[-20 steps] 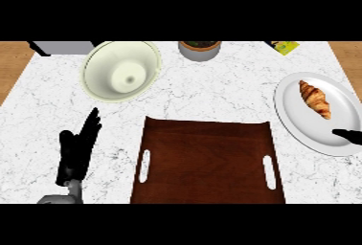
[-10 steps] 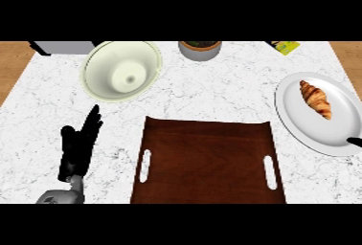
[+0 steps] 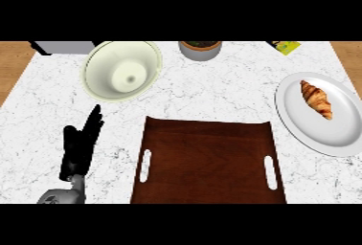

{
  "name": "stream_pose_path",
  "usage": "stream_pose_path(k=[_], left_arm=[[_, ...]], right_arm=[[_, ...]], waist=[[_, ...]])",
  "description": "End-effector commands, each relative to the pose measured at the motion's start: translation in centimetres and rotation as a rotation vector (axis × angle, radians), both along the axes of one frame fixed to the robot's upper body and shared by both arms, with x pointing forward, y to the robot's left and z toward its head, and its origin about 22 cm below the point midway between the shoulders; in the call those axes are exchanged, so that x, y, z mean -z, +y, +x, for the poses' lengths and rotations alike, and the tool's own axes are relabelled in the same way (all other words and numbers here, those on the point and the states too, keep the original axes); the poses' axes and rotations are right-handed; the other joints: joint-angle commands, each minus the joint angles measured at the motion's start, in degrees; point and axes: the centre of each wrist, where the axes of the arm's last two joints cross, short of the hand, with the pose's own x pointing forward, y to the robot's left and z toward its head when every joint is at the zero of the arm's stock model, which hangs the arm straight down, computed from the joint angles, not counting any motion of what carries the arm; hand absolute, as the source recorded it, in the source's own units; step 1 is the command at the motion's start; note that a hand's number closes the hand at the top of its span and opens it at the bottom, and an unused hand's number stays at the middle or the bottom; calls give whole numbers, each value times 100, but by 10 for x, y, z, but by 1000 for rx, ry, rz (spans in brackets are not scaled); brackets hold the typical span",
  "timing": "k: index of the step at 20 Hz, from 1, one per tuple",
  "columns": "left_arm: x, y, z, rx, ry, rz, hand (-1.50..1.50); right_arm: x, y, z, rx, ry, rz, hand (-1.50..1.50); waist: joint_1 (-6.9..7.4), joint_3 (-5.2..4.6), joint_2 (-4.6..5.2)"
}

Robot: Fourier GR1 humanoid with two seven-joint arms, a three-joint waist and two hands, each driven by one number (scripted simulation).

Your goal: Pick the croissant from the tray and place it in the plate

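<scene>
while the croissant (image 3: 316,98) sits on the white plate (image 3: 339,134) at the right, the dark wood tray (image 3: 207,162) in the middle has nothing on it. left hand (image 3: 78,146) rests at the lower left, fingers straight, holding nothing. cream bowl (image 3: 121,71) up top, and the right hand isn't showing.

I find no legible text; the yellow-green packet (image 3: 286,46) at the counter's far edge bears unreadable markings.
</scene>
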Motion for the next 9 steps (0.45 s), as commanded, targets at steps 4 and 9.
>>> stream_pose_path(k=[4, 9], left_arm=[[5, -8, 4, -13, 15, -5, 0], [-1, -12, 5, 2, -20, 6, 0]], right_arm=[[0, -17, -28, 78, 12, -17, -150], [-3, -12, -16, 99, 30, -39, -150]], waist=[[-7, 6, 13], [65, 16, 33]])
